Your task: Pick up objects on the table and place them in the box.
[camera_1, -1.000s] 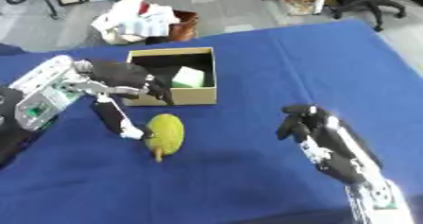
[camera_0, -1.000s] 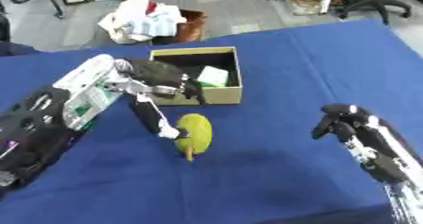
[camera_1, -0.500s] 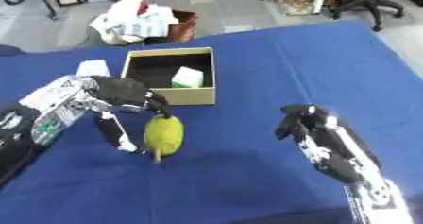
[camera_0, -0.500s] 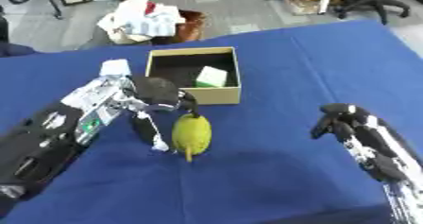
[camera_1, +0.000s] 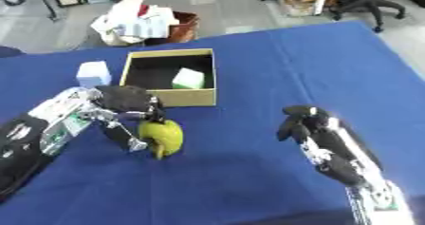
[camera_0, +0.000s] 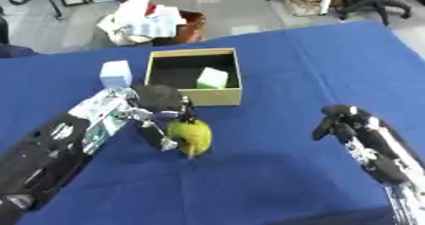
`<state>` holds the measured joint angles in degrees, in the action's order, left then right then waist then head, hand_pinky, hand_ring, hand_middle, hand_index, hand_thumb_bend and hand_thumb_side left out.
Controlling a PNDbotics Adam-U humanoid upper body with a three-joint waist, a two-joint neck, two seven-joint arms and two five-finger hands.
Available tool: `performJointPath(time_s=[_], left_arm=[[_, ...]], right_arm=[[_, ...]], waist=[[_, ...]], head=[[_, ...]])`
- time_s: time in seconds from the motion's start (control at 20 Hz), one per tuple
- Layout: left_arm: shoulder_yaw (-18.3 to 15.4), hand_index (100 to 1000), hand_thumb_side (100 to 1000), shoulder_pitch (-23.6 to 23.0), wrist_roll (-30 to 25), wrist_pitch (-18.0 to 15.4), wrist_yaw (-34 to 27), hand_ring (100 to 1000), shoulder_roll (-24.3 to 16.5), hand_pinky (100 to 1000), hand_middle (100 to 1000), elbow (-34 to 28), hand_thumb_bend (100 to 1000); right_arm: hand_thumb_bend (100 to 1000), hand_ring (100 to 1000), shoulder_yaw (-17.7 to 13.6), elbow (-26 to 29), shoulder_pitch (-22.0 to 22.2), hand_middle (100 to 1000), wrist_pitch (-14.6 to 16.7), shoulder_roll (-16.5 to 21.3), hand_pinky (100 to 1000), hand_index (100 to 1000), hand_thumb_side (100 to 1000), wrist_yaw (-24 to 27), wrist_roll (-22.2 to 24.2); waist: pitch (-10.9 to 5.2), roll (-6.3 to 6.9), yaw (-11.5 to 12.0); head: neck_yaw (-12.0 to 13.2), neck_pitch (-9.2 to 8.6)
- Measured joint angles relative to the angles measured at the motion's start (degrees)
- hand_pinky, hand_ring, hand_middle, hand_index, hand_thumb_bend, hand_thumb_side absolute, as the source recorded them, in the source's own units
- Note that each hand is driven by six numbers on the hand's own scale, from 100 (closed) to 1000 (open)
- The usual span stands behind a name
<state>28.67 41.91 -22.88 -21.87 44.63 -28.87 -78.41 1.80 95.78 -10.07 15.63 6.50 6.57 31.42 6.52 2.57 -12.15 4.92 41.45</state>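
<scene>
While the yellow-green pear-like fruit [camera_0: 190, 136] lies on the blue table [camera_0: 274, 77] just near of the cardboard box [camera_0: 193, 96], the left hand [camera_0: 158, 106] curls its fingers around it to lift; the right hand [camera_0: 338, 122] hangs half open, empty, far right

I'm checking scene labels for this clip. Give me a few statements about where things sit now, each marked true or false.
1. A green block lies inside the box. True.
2. The yellow-green fruit is in the box. False: it lies on the blue table, in front of the box.
3. The left robot hand is at the fruit. True.
4. The right robot hand holds a block. False: it holds nothing.
5. A pale blue block stands to the box's right. False: it is on the left.
</scene>
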Motion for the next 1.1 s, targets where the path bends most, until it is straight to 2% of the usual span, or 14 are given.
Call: performJointPath(time_s=[0.15, 0.3, 0.55, 0.85, 1.0, 1.1], left_arm=[[-2.5, 607, 256, 3.1, 1.3, 3.0, -2.4, 469, -0.8, 648, 431, -1.8, 100], [-4.7, 619, 250, 7.8, 2.6, 5.9, -2.4, 478, -0.2, 656, 442, 0.3, 100], [-8.4, 646, 249, 14.0, 7.0, 8.4, 3.9, 498, 6.1, 663, 463, 12.8, 100], [-14.0, 694, 245, 17.4, 14.7, 9.2, 13.9, 563, 14.3, 696, 513, 28.1, 100], [-16.2, 797, 242, 18.5, 18.5, 9.5, 18.6, 636, 17.3, 733, 617, 32.8, 100], [-17.3, 828, 242, 18.7, 20.6, 9.8, 21.0, 667, 18.7, 750, 666, 34.9, 100]], right_arm=[[100, 588, 0.0, 0.0, 0.0, 545, 0.0, 0.0, 572, 778, 454, 0.0, 0.0], [100, 588, 0.0, 0.0, 0.0, 545, 0.0, 0.0, 572, 778, 454, 0.0, 0.0], [100, 588, 0.0, 0.0, 0.0, 545, 0.0, -0.1, 572, 778, 455, 0.0, 0.0], [100, 588, 0.4, 0.0, 0.0, 545, -0.1, -0.3, 572, 778, 455, 0.1, 0.3], [100, 588, 0.6, 0.0, -0.1, 545, -0.2, -0.5, 572, 778, 455, 0.1, 0.5], [100, 587, 0.7, 0.0, -0.3, 545, -0.2, -0.7, 572, 778, 460, 0.1, 0.6]], waist=[[0.00, 0.00, 0.0], [0.00, 0.00, 0.0], [0.00, -0.02, -0.8], [0.00, -0.03, -1.6], [0.00, -0.06, -2.0], [0.01, -0.06, -2.3]], head=[[0.0, 0.00], [-0.2, 0.00], [0.0, 0.00], [0.8, -0.23], [1.2, -0.28], [1.4, -0.34]])
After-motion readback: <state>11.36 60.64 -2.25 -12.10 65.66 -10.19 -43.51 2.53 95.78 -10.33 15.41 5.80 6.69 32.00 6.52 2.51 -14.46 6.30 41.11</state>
